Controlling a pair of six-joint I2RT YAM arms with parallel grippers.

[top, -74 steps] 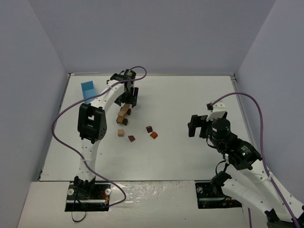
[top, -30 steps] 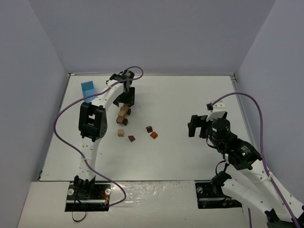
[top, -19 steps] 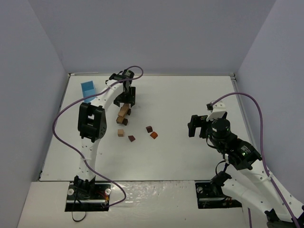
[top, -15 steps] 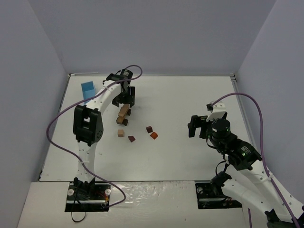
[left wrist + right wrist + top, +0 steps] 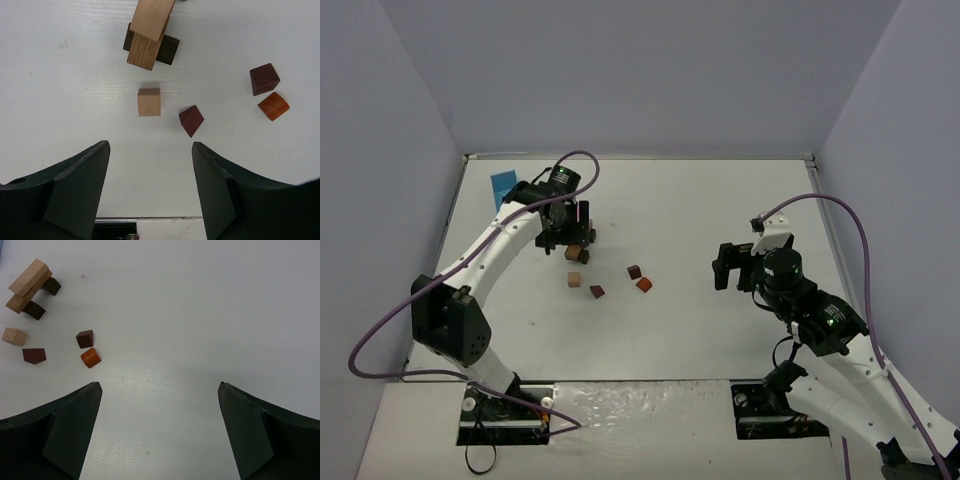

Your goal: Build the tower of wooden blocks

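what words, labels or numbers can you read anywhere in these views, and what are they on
No text can be read in any view.
Small tan, brown and reddish wooden blocks: bare wood, no print.
Light blue rectangular box: plain on the sides that show.
Tiny green mark on the right arm: too small to read.

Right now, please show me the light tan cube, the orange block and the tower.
light tan cube (image 5: 149, 101), left wrist view, top face.
orange block (image 5: 273, 106), left wrist view, top face.
tower (image 5: 151, 19), left wrist view, uppermost tan bar.
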